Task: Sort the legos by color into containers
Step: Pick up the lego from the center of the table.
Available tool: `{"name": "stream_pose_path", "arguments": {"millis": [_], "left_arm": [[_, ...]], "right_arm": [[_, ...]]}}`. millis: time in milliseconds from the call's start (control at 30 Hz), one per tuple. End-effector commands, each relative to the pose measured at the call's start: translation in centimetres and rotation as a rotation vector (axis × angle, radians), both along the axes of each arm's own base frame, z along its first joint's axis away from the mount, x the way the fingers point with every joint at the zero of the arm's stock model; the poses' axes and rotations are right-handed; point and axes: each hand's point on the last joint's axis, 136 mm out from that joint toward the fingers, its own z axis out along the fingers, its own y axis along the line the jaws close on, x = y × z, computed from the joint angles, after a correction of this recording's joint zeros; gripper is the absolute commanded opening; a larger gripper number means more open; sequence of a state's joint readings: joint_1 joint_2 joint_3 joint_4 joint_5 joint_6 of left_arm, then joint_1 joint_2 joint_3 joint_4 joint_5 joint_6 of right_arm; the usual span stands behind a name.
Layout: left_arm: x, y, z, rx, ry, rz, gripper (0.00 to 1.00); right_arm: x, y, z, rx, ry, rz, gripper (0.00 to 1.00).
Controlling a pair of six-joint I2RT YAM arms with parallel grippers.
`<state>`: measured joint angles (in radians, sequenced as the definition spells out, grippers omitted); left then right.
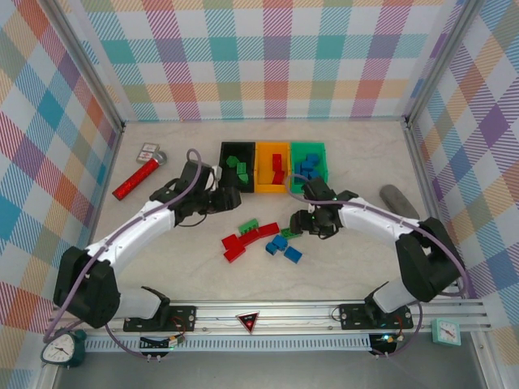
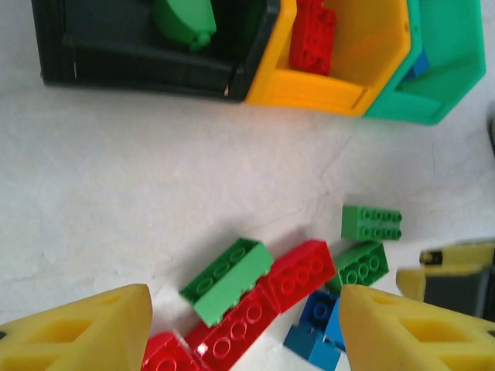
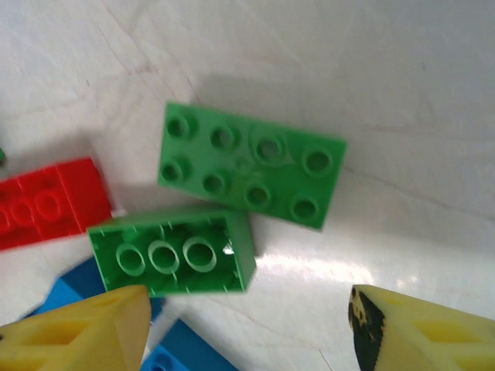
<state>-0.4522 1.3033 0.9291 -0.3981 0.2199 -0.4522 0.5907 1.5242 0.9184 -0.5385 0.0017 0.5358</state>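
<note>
Three bins stand in a row at the back: black (image 1: pixel 223 162) holding green legos, orange (image 1: pixel 272 191) holding red, green (image 1: pixel 308 145) holding blue. Loose legos lie mid-table: red (image 1: pixel 235 243), green (image 1: pixel 248 226), blue (image 1: pixel 280 243). My left gripper (image 1: pixel 229 198) is open in front of the black bin; in its wrist view an upturned green brick (image 2: pixel 227 280) leans on red bricks (image 2: pixel 298 274) between its fingers (image 2: pixel 77 332). My right gripper (image 1: pixel 302 220) is open over two green bricks, one studs-up (image 3: pixel 251 165), one upturned (image 3: pixel 172 253). Nothing is held.
A red glittery cylinder (image 1: pixel 136 180) lies at the left, with a small tag (image 1: pixel 148 151) behind it. A grey oval pad (image 1: pixel 399 201) sits right of the bins. Checked walls close three sides. The right gripper's yellow finger (image 2: pixel 456 267) comes close to the pile.
</note>
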Motion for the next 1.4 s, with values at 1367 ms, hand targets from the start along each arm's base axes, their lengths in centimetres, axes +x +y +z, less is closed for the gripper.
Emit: {"name": "stream_pose_path", "arguments": {"millis": [1367], "left_arm": [[-2.4,-1.2,-1.5,-0.061,-0.007,-0.058,0.65]], "right_arm": [[4.5,2.9,-5.5,-0.181,0.126,0.056,0.76]]}}
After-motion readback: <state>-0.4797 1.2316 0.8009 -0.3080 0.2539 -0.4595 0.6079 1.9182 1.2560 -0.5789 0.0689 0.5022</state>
